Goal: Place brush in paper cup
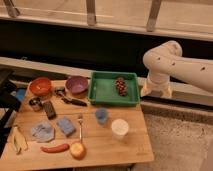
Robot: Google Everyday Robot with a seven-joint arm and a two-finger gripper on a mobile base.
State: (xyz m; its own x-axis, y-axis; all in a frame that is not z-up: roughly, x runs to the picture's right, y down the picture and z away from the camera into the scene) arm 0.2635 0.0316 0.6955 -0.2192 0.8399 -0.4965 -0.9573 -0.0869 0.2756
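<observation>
The brush [70, 99] lies flat on the wooden table [130, 150] just in front of the purple bowl, its black handle pointing right and its stubby head toward the left. The white paper cup [120, 128] stands upright near the table's front right, right of the light-blue cup [101, 116]. My gripper [156, 91] hangs off the table's right side, beside the right end of the green tray, far from both brush and cup. It holds nothing that I can see.
A green tray [102, 92] with a dark cluster [120, 85] sits at the back right. An orange bowl [40, 86], purple bowl [76, 85], metal cup [35, 103], black block [49, 109], fork [80, 127], blue sponge [65, 125], grey cloth [42, 132], banana [17, 140], red pepper [55, 148] and an orange fruit [78, 150] fill the left half.
</observation>
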